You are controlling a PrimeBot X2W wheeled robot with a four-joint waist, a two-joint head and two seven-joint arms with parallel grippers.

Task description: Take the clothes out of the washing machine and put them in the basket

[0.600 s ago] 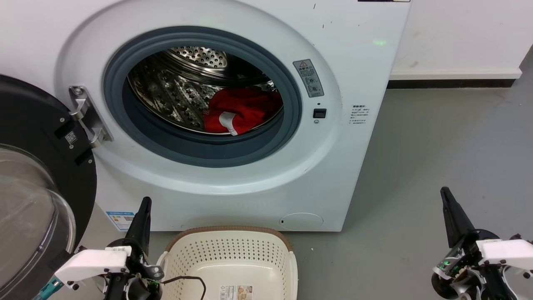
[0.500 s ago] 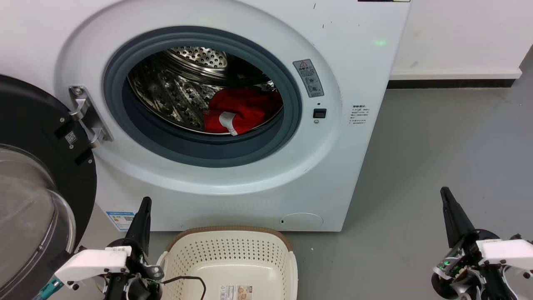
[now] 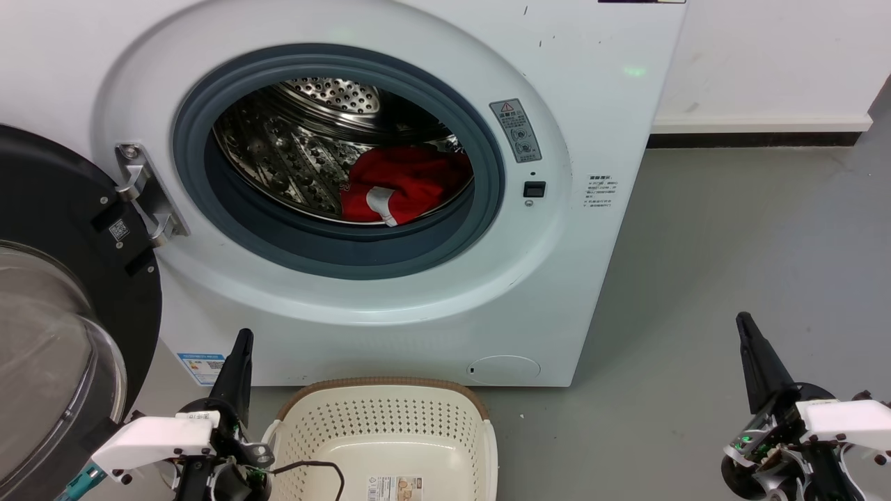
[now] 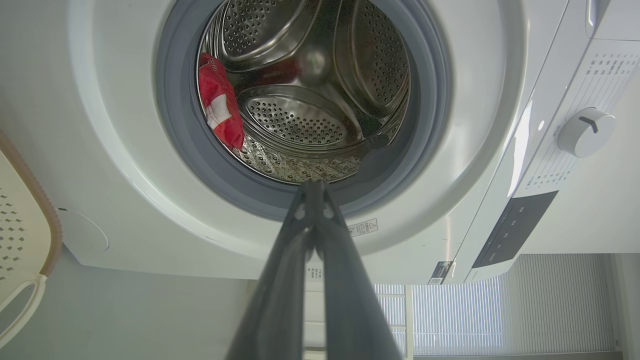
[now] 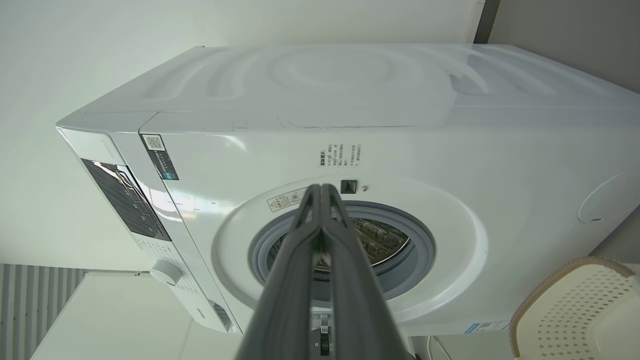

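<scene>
Clothes (image 3: 400, 182) wait inside drum of washing machine (image 3: 592, 104); basket (image 3: 383, 384) parked below for short drop. My L gripper (image 3: 241, 341) & R gripper (image 3: 746, 327): fingers clenched, nothing held.

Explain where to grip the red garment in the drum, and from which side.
I would grip the bunched front fold of the red garment beside its white patch. Come from the front, through the grey rubber ring, angled down: it lies crumpled low on the drum's right side.
</scene>
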